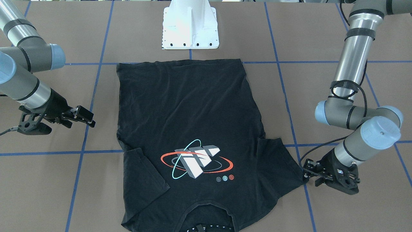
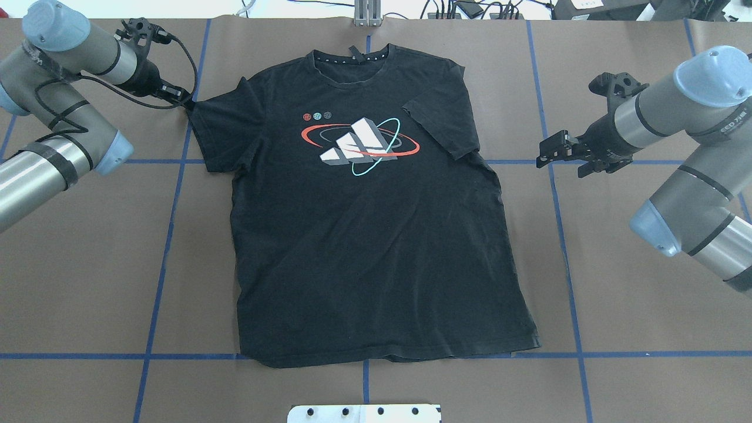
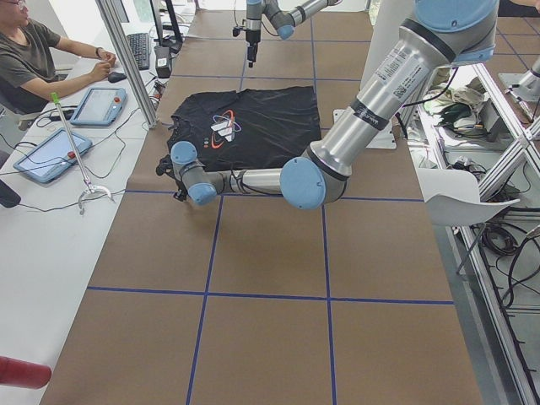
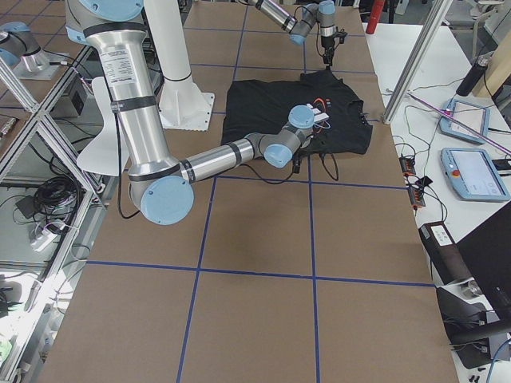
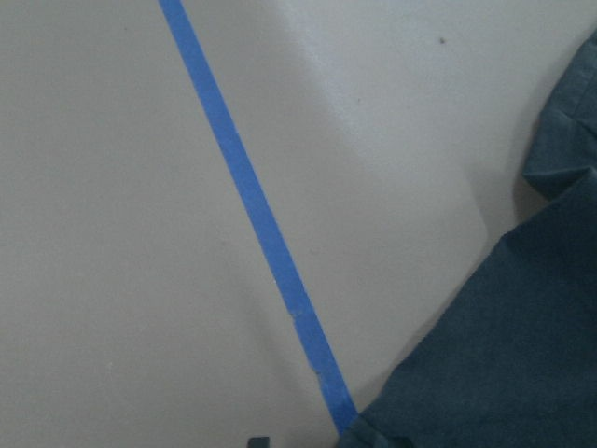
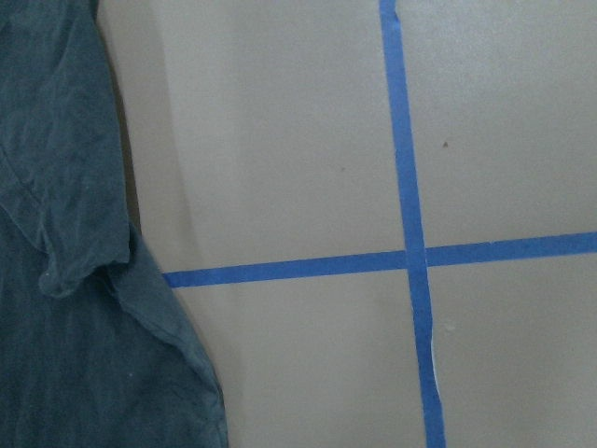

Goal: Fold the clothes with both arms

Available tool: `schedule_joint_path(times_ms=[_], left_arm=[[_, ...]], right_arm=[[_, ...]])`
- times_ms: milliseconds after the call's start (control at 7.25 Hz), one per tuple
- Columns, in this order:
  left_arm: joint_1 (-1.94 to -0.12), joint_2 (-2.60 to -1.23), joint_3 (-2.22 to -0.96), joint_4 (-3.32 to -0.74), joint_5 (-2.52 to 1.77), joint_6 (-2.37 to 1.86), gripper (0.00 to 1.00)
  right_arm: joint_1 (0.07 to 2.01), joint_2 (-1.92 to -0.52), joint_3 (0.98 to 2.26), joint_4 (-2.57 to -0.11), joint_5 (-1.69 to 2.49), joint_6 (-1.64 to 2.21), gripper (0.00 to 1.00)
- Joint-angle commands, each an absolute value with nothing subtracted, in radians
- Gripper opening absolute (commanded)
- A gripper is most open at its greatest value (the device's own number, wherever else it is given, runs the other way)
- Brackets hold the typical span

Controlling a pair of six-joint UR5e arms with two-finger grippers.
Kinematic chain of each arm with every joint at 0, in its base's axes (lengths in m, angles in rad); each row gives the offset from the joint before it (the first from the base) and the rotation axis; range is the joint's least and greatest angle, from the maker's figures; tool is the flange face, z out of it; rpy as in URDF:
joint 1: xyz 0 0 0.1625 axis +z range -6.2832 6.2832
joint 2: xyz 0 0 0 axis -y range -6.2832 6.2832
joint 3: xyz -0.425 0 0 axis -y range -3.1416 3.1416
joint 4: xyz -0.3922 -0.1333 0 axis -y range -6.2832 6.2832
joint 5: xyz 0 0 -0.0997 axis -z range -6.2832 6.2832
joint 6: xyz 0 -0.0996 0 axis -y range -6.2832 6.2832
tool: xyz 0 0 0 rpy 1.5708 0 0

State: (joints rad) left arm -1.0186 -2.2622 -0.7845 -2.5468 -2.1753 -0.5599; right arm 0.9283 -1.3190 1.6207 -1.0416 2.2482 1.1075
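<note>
black t-shirt (image 2: 364,247) lies flat mid-frame. left gripper (image 2: 183,98) sits at its upper-left sleeve edge; can't tell its grip. right gripper (image 2: 547,151), fingers spread and empty, sits clear of the shirt at right.

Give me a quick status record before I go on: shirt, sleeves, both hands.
shirt: black T-shirt flat on the table, logo up, collar on the side far from the white pedestal
sleeve on robot's right: folded in over the chest
sleeve on robot's left: spread out flat
left hand: low at the tip of the spread sleeve; whether it grips cannot be told
right hand: open, empty, over bare table beside the shirt, not touching it
body folds: none yet
</note>
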Motion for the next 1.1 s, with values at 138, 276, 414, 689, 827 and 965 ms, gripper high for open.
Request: schedule_joint_path(times_ms=[138,276,414,689,827,965], left_arm=[[-1.019,-2.269,-0.775,-2.551,-2.177,-0.56,0.33],[-1.019,-2.27,-0.775,-2.551,-2.177,-0.564,0.16],[-1.019,-2.27,-0.776,-2.551,-2.177,-0.565,0.0],[-1.026,-2.27,-0.791,-2.549,-2.207,-0.581,0.0],[-1.043,-2.266,-0.837,-2.54,-2.248,-0.586,0.0],[-1.049,-2.255,-0.872,-2.534,-2.288,-0.604,0.0]], right_arm=[[0.928,-1.318,1.62,-1.042,2.244,1.108,1.0],[0.928,-1.316,1.62,-1.042,2.244,1.108,1.0],[0.928,-1.315,1.621,-1.042,2.241,1.109,1.0],[0.928,-1.313,1.62,-1.042,2.241,1.109,1.0],[0.927,-1.309,1.62,-1.042,2.24,1.111,1.0],[0.927,-1.308,1.62,-1.042,2.24,1.111,1.0]])
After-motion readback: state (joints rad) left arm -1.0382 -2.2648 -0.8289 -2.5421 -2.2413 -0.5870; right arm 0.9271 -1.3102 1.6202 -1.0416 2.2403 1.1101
